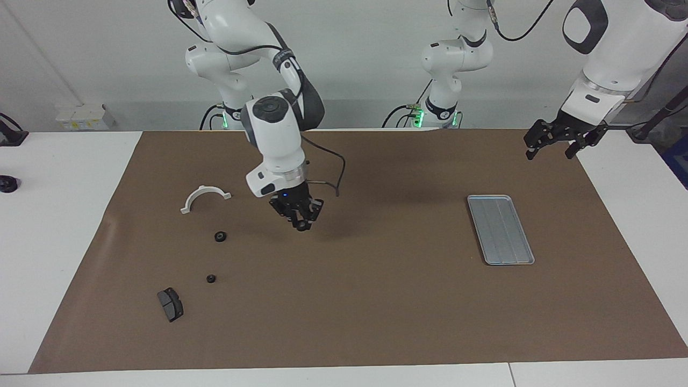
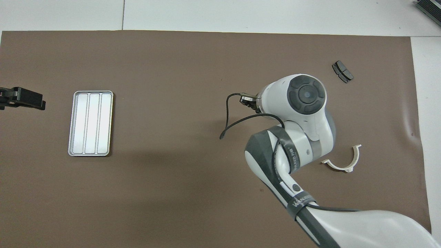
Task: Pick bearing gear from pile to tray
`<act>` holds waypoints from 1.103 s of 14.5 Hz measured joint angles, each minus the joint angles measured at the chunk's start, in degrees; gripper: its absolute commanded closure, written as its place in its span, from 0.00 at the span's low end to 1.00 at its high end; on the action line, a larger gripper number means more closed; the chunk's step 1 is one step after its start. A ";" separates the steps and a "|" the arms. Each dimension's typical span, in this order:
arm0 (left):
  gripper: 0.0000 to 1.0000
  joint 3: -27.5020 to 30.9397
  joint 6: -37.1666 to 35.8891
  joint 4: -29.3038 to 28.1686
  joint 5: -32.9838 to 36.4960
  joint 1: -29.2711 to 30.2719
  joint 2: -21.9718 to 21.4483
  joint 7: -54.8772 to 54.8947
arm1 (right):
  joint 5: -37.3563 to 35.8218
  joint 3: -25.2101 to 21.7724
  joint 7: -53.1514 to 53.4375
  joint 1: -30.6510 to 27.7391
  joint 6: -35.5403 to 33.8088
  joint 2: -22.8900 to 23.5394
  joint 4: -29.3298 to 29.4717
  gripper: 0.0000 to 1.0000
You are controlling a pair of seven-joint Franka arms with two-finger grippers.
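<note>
Gear [image 1: 303, 226], small and black, sits pinched in the right gripper [image 1: 301, 221] over the mat [image 1: 376, 301]; tray [image 1: 500, 228] lies toward the left arm's end, where the left gripper [image 1: 556, 142] waits, spread open

Brown mat [image 1: 376, 312] covering white table [image 1: 54, 215] (its edges showing), pale wall [image 1: 365, 54]

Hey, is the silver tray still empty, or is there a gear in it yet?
Empty. The tray shows only its bare grooved bottom in both views, and two small black gears lie on the brown mat.

tray [image 1: 501, 229] toward left arm's end, pile [image 1: 215, 236] toward right arm's
</note>
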 measured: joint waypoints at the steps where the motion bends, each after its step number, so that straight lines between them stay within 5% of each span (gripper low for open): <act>1: 0.00 0.01 0.01 0.00 0.00 0.30 0.00 0.10 | 0.00 -0.02 0.99 1.17 0.61 0.81 0.20 1.00; 5: 0.00 0.09 1.67 -0.51 0.00 2.36 -0.04 0.15 | -0.65 -0.08 6.26 5.26 5.90 7.71 2.81 0.94; 6: 0.00 0.09 3.11 -1.38 0.00 2.86 -0.20 0.15 | -1.58 -0.09 7.56 5.77 6.39 10.05 4.63 0.64; 7: 0.00 0.10 4.85 -2.85 0.00 3.08 -0.54 0.15 | -2.70 -0.10 8.50 5.96 6.94 12.02 6.15 0.01; 12: 0.00 -0.90 11.02 -8.91 -0.13 1.45 -1.21 -6.39 | -3.45 -1.16 9.03 5.75 8.04 14.10 8.43 0.00; 16: 0.00 -1.47 16.86 -9.91 -0.16 -7.82 1.65 -23.15 | -4.53 -2.37 7.78 1.00 1.76 7.91 8.73 0.00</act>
